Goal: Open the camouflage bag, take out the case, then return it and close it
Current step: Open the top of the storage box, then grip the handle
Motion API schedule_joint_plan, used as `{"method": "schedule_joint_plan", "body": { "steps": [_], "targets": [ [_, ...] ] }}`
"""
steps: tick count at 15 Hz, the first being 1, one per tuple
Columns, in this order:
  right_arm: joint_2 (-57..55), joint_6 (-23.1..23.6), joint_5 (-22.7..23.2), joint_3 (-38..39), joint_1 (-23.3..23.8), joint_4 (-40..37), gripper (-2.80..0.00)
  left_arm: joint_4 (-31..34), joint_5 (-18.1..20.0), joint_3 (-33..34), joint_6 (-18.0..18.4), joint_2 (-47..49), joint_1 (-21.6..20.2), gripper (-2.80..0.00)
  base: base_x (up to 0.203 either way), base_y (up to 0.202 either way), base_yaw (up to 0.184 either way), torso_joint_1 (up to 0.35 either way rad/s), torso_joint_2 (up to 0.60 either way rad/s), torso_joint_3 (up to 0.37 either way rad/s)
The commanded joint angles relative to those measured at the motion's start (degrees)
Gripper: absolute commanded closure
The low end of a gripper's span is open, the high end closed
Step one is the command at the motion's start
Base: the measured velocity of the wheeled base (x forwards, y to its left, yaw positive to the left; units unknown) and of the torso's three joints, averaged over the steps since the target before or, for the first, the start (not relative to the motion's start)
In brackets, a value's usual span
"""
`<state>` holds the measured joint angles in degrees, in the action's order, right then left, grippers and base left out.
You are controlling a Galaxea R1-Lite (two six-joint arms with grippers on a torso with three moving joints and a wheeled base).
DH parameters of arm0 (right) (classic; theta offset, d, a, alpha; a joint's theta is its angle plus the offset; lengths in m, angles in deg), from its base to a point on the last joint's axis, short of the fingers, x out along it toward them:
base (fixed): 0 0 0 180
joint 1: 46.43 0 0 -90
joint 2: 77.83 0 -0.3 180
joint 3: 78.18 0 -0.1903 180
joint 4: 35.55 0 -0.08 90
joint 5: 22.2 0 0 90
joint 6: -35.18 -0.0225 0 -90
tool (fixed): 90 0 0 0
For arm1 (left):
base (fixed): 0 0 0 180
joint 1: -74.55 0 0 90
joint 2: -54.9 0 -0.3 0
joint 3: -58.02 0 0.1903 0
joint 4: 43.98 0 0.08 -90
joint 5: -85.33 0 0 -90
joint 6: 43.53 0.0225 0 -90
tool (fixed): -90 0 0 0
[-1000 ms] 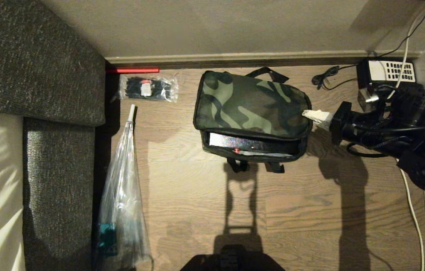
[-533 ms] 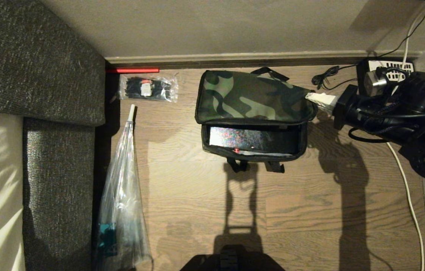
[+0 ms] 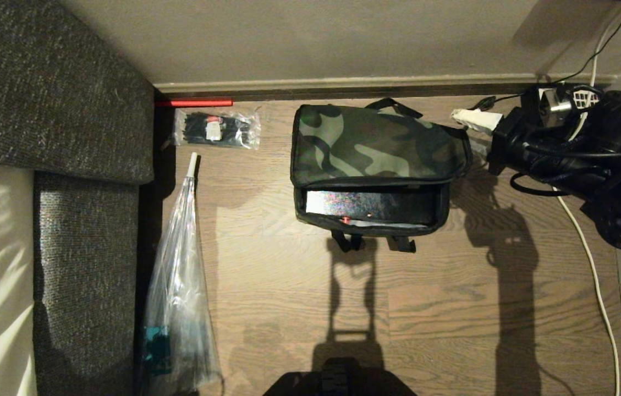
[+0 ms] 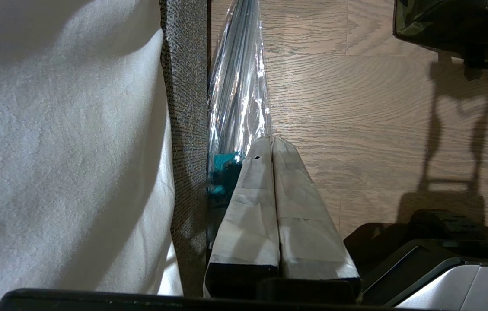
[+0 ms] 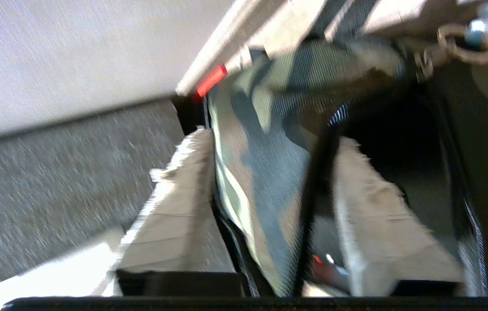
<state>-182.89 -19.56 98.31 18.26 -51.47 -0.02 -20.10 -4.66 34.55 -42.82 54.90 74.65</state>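
The camouflage bag (image 3: 376,146) sits on the wooden floor near the wall, its lid raised along the near side. Through that gap the flat black case (image 3: 368,204) shows inside, with a small red spot on its near edge. My right gripper (image 3: 472,118) hovers just off the bag's far right corner. In the right wrist view its fingers (image 5: 174,207) stand apart, open (image 5: 269,142), with the edge of the camouflage lid (image 5: 261,172) running between them. My left gripper (image 4: 273,139) is shut and empty, parked low beside the sofa.
A grey sofa (image 3: 51,110) fills the left. A folded clear plastic umbrella (image 3: 178,297) lies along it, and a small packet of black items (image 3: 216,129) lies by the wall. A desk phone (image 3: 582,99) and a white cable (image 3: 596,286) sit behind my right arm.
My right gripper, shut on the lid's right edge before, lifted it towards the wall and then opened. The lid stays raised and more of the case shows.
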Motion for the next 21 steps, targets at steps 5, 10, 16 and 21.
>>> {"method": "schedule_joint_plan", "body": {
  "steps": [5,10,16,21],
  "targets": [
    [-2.05,-7.46,-2.53,-6.18,0.02,4.62,-2.8,0.01,-0.01,0.01,0.0,0.0,-0.01,0.0,0.0,0.0,0.0,0.0,0.0,0.0],
    [-3.49,-9.68,-6.01,-11.8,0.02,4.7,-2.8,0.01,-0.01,0.01,0.0,0.0,-0.01,0.0,0.0,0.0,0.0,0.0,0.0,0.0],
    [-3.86,-9.6,-7.38,-13.5,0.11,9.5,-2.8,0.01,-0.01,0.01,0.0,0.0,-0.01,0.0,0.0,0.0,0.0,0.0,0.0,0.0],
    [0.46,-10.38,-7.33,-4.85,0.11,12.5,0.0,0.01,-0.01,0.01,0.0,0.0,-0.01,0.0,0.0,0.0,0.0,0.0,0.0,0.0]
  ]
}}
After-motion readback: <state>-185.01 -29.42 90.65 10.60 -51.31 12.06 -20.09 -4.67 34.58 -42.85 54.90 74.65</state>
